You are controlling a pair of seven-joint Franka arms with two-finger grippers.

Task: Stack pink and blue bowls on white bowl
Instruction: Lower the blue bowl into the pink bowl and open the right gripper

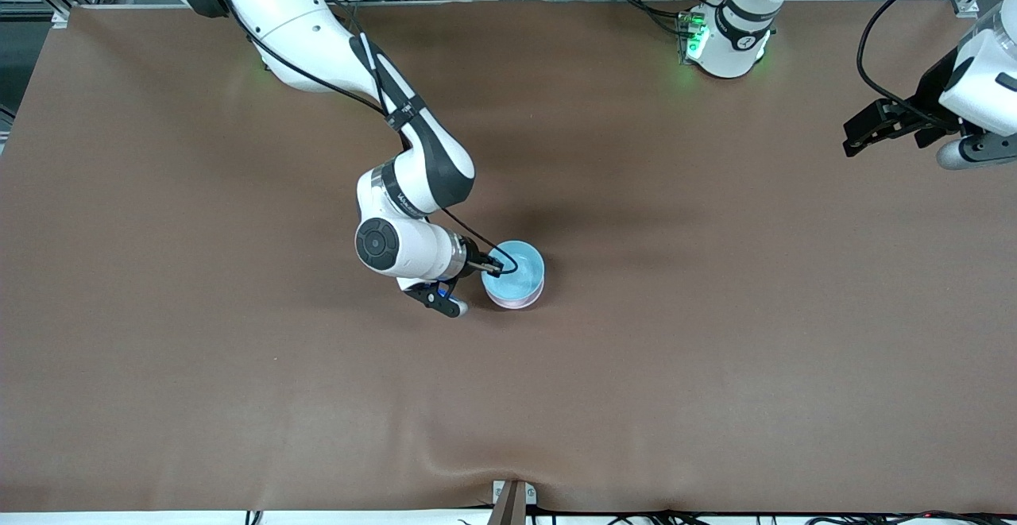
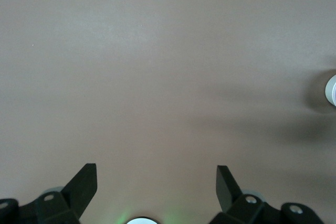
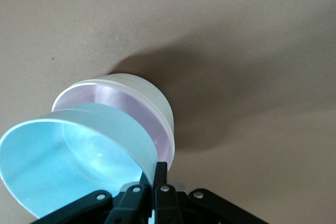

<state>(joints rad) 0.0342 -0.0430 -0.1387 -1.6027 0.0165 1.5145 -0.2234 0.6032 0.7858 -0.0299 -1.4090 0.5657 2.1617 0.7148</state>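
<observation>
Mid-table stands the white bowl (image 3: 159, 104) with the pink bowl (image 3: 118, 102) nested in it; in the front view only the pink rim (image 1: 513, 300) shows under the blue one. The blue bowl (image 1: 516, 264) (image 3: 63, 156) sits tilted on top of the pink bowl. My right gripper (image 1: 493, 268) (image 3: 157, 174) is shut on the blue bowl's rim, at the side toward the right arm's end, one finger inside and one outside. My left gripper (image 1: 856, 137) (image 2: 156, 184) waits open and holds nothing, over the left arm's end of the table.
The brown table cover (image 1: 715, 350) is bare around the stack. The left arm's base (image 1: 727, 40) glows green at the table's back edge. A metal clamp (image 1: 512, 501) sits on the edge nearest the front camera.
</observation>
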